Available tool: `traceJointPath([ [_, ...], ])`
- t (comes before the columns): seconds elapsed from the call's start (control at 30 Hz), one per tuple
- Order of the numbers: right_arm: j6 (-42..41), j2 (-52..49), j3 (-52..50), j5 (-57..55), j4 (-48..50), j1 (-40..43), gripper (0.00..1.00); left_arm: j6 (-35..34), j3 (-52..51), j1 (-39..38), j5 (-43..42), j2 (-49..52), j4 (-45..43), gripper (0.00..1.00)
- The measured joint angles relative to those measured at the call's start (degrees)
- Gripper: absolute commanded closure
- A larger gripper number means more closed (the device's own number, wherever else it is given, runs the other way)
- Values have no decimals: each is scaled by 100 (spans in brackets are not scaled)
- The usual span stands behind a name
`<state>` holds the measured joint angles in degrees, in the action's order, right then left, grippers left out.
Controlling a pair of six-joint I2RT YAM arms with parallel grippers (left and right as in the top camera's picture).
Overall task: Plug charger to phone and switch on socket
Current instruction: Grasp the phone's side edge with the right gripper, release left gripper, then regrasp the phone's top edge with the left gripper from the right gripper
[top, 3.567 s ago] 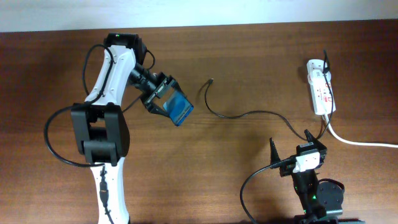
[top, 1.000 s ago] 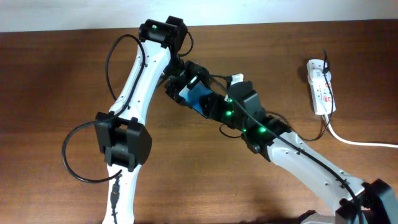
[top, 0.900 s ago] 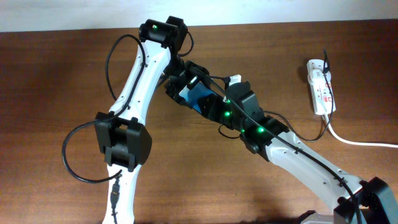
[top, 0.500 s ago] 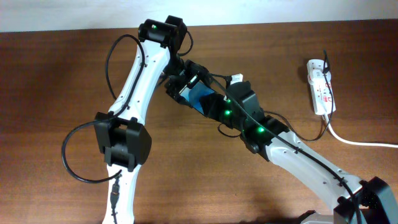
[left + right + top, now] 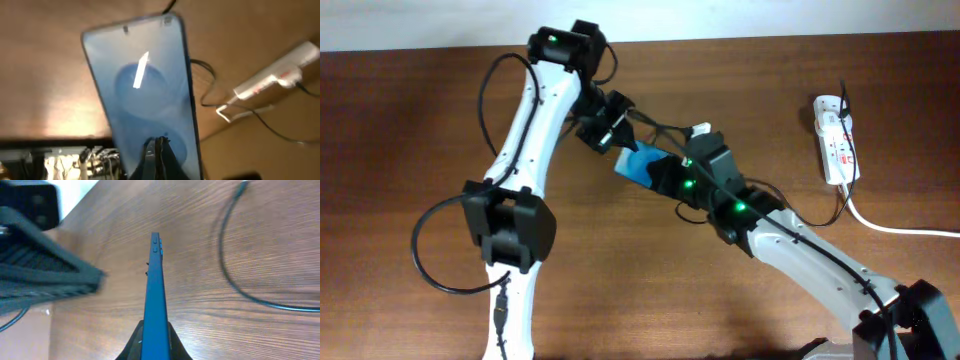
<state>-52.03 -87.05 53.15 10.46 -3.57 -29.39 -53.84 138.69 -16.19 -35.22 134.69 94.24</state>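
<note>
The phone, blue-screened, hangs above the table's middle with my right gripper shut on its lower end. In the right wrist view the phone stands edge-on, clamped between the jaws. My left gripper sits just up and left of it, apart from it. Its fingers are pressed together with nothing between them, in front of the phone's screen. The charger lies loose on the wood, its plug tip free. The socket lies at the far right.
A thick white cord runs from the socket off the right edge. The left arm crosses the table's left half. The right arm slants up from the bottom right corner. The socket also shows in the left wrist view.
My left gripper has let go of the phone, shut, and drawn back up and to the left. My right gripper has closed on the phone and now holds it alone.
</note>
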Motion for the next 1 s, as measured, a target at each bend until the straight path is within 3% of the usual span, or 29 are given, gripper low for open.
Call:
traceJointPath([
  [0.2, -68, 741, 0, 4, 7, 833, 96, 1843, -2, 693, -981, 0, -238, 100],
  [0.37, -1062, 944, 7, -586, 992, 675, 96, 3158, -2, 1049, -2048, 0, -411, 100],
  [0.4, -1248, 896, 7, -824, 1200, 562, 96, 3353, -2, 1051, -2280, 0, -426, 97],
  [0.57, -1858, 538, 7, -1784, 2035, 83, 96, 4618, -4, 1012, -3849, 0, -605, 59],
  [0.67, -2072, 417, 7, -1965, 2229, 74, 96, 4970, -4, 1016, -4205, 0, -627, 43],
  [0.73, -2144, 396, 7, -2022, 2293, 74, 96, 5193, -4, 1016, -4330, 0, -632, 39],
  [1.0, -2514, 372, 7, -2046, 2413, 72, 96, 5648, -4, 949, -4212, 0, -732, 39],
])
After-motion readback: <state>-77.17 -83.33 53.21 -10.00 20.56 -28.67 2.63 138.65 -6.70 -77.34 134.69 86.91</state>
